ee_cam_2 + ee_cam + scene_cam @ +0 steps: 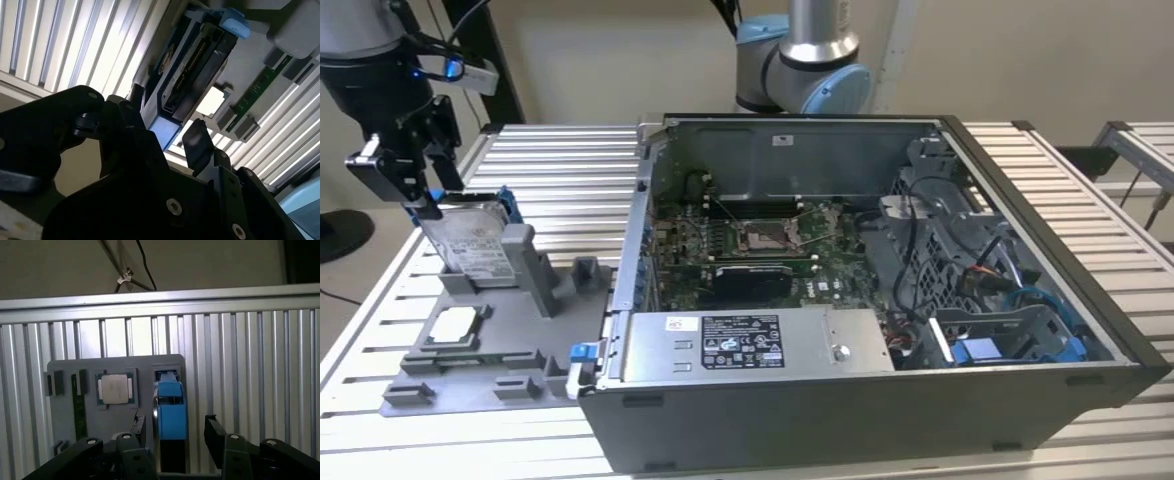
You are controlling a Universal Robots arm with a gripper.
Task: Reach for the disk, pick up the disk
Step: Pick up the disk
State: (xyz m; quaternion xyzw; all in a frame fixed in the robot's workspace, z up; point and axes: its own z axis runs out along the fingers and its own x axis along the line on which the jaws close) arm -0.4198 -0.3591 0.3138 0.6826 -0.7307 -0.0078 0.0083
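- Gripper (174, 426) hangs right over the disk (170, 407), fingers (214, 431) apart, one on each side of its top edge in both wrist views. Nothing is clamped yet.
- The disk stands on edge in a slot of the grey fixture (500, 345), at the exterior view's left, well apart from the open computer case (881, 400).
- Watch the gap: one finger sits just beside the blue rail (165, 131), the other farther off. Closing off-centre could tip the disk in its slot.
- A high pinch on plastic alone may slip, or jam the disk on the lift.
- The chip (114, 388) lies near the slot, so a dropped disk could strike it.
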